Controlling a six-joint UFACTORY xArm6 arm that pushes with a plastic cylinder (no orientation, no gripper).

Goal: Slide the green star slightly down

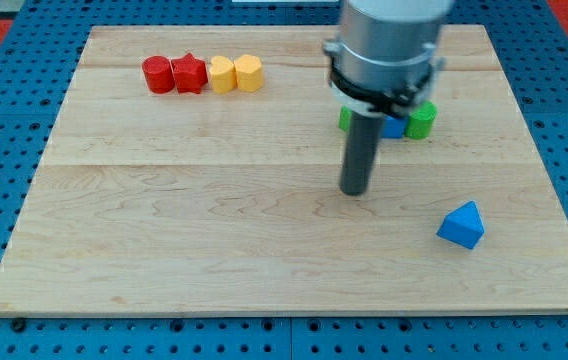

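Observation:
A green block (345, 119), whose shape is mostly hidden behind the rod, sits right of the board's centre near the top. It is beside a blue block (393, 127) and a green round block (422, 120) in a row. The left of the green ones must be the star. My tip (354, 190) rests on the board just below the left green block, a short gap away.
A red round block (157, 74), a red star (190, 73) and two yellow blocks (222, 74) (249, 73) form a row at the top left. A blue triangular block (462, 224) lies at the lower right. The wooden board (164, 240) is ringed by blue pegboard.

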